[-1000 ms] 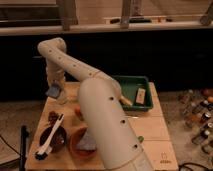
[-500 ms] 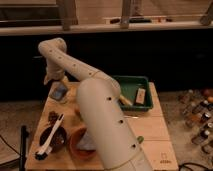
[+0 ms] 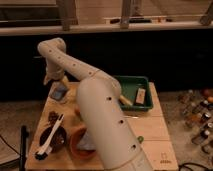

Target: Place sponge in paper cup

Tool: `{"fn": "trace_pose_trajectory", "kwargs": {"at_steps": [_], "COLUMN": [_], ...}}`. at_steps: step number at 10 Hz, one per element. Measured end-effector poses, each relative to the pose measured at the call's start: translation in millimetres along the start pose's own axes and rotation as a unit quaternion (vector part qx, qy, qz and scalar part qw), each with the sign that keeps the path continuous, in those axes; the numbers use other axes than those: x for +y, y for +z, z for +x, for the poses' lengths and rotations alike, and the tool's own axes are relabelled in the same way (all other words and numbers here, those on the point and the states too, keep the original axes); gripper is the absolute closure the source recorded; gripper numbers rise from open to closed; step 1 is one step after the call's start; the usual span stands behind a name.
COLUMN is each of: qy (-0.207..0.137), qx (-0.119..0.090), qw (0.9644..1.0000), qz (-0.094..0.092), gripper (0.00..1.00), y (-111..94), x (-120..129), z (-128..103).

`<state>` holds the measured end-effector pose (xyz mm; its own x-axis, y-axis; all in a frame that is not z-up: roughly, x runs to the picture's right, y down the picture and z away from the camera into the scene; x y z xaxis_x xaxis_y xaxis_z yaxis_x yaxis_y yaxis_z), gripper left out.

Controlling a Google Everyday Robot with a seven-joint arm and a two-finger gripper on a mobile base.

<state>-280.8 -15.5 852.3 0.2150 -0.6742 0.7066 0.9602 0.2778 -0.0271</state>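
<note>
My gripper (image 3: 56,82) is at the back left corner of the wooden table (image 3: 155,135), at the end of the white arm that reaches up from the bottom middle. It hangs just above the table's edge and is open above the sponge (image 3: 60,92), a small blue-grey flat piece, tilted, right below it. The paper cup's pale rim shows around the sponge.
A green tray (image 3: 127,83) holding a tan block (image 3: 140,96) stands at the back right. A dark brown bowl (image 3: 59,141) with a brush (image 3: 46,145) and a terracotta-orange bowl (image 3: 75,148) with a bluish-grey lump (image 3: 87,145) are at the front left. Bottles (image 3: 200,115) stand off to the right.
The gripper and the sponge have shifted slightly to the right over the table's back left corner; the sponge's face shows larger now.
</note>
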Motion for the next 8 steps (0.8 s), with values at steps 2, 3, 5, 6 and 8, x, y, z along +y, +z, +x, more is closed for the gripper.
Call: {"fn": "trace_pose_trajectory", "kwargs": {"at_steps": [2,3,5,6,8], "qy": [-0.003,-0.003,-0.003,-0.003,-0.003], "qx": [0.004,0.007,0.012,0.013,0.013], "qw": [1.0000,1.0000,0.9999,0.9999,0.9999], "qz": [-0.001,-0.002,-0.002,-0.002,-0.002], "gripper": [0.20,0.20,0.20,0.20,0.20], "y": [-1.6,-2.9,-4.8,-5.5,-5.8], "x": [-0.6,-1.0,-1.0,-0.5,-0.7], "z": [-0.5,-0.5,-0.2,0.2,0.2]}}
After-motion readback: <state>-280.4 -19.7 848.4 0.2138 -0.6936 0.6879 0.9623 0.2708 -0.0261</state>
